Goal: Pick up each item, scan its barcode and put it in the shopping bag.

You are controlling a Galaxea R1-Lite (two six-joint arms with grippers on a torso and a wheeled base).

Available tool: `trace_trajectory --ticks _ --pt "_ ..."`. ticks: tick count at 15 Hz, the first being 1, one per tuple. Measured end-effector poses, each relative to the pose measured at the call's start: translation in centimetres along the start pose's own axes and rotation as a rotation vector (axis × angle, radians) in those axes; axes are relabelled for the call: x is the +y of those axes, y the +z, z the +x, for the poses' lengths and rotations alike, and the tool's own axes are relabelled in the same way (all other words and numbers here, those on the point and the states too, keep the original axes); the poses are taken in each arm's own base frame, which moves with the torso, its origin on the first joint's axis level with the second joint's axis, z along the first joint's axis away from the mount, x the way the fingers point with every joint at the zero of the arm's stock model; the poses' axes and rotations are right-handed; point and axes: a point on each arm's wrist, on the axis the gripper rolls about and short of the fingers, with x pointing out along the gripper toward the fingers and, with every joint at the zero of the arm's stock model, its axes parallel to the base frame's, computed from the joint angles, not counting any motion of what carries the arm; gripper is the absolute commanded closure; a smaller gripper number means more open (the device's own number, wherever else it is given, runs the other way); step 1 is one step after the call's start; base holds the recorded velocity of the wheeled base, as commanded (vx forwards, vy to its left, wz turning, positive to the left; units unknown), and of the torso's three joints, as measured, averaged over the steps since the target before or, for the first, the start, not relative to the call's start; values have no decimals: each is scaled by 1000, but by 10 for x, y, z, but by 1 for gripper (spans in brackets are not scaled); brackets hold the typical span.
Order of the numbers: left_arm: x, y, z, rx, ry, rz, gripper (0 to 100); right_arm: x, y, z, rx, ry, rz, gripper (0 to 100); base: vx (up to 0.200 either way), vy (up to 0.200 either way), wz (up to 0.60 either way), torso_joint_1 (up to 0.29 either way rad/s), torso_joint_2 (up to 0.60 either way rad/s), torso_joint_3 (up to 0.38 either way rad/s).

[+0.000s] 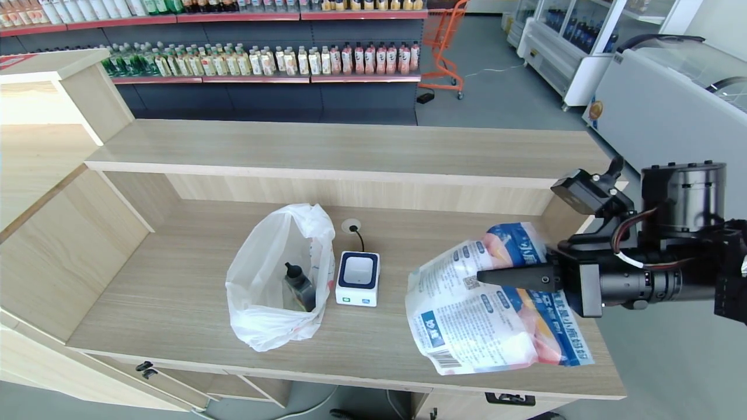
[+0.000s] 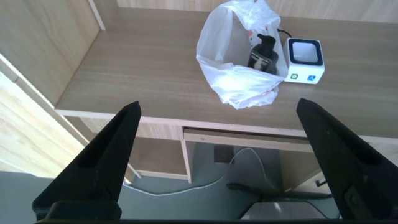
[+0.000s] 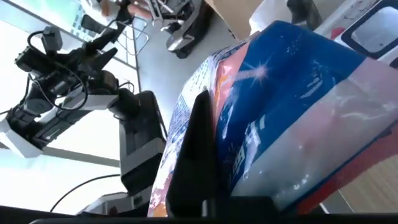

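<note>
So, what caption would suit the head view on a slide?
Right gripper holds a blue-and-white package beside the scanner; a dark bottle sits in the shopping bag.

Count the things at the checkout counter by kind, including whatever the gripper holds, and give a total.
White plastic shopping bag: 1
Dark bottle inside the bag: 1
White square barcode scanner: 1
Blue and white plastic package in the right gripper: 1
Total: 4

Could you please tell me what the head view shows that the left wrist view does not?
Head view adds the right gripper shut on a blue-and-white package above the counter's right end, plus bottle shelves behind. Left wrist view adds the left gripper, fingers open, off the counter's front edge. Both share the shopping bag holding a dark bottle, with the scanner beside it.
</note>
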Motion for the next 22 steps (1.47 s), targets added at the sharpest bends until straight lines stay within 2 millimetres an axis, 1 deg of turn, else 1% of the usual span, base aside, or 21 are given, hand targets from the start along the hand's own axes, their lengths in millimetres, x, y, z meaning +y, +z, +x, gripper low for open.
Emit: trace_trajectory --ticks 1,3,5,7,11,22 --pt "0 0 0 0 0 0 0 5 2 0 -3 12 36 100 0 0 0 0 0 0" --pt "0 0 0 0 0 0 0 18 14 -2 -24 46 192 100 0 0 0 0 0 0" --pt "0 0 0 0 0 0 0 30 23 -4 -41 73 207 100 0 0 0 0 0 0" --pt "0 0 0 0 0 0 0 36 21 -5 -37 82 208 100 0 0 0 0 0 0" --pt "0 0 0 0 0 0 0 41 19 -5 -32 92 205 100 0 0 0 0 0 0" --pt "0 0 0 0 0 0 0 44 18 -6 -33 94 198 100 0 0 0 0 0 0"
